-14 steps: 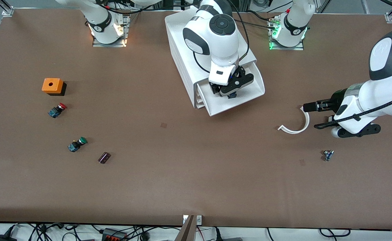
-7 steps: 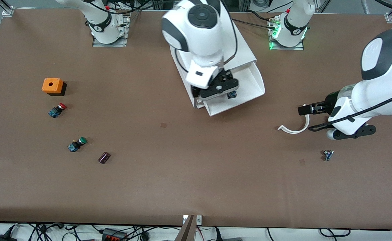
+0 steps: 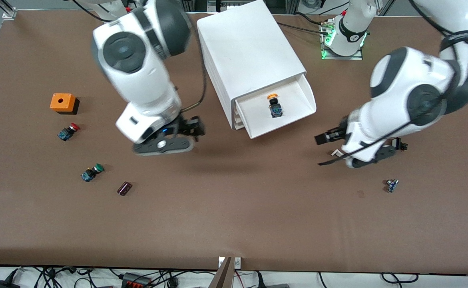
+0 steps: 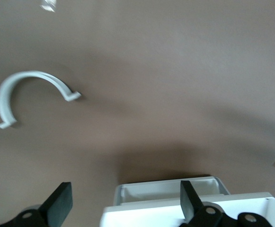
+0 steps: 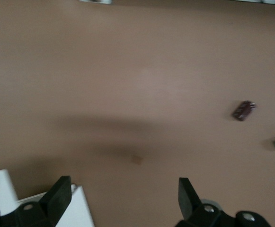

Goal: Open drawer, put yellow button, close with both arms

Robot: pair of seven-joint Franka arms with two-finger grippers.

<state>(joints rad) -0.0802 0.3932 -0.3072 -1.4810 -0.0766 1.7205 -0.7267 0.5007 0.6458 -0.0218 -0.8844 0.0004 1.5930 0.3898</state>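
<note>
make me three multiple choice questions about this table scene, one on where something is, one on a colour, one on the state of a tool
1. Where is the yellow button?
A. in the open drawer
B. beside the orange box
C. in the right tool

2. What colour cap has the switch nearest the orange box?
A. green
B. red
C. yellow

3. How is the right tool?
A. shut on the button
B. shut on a handle
C. open, holding nothing

Answers:
1 A, it stands alone in the pulled-out top tray.
2 B, the red cap shows just below the box in the front view.
3 C, its fingers stand apart over bare table.
</note>
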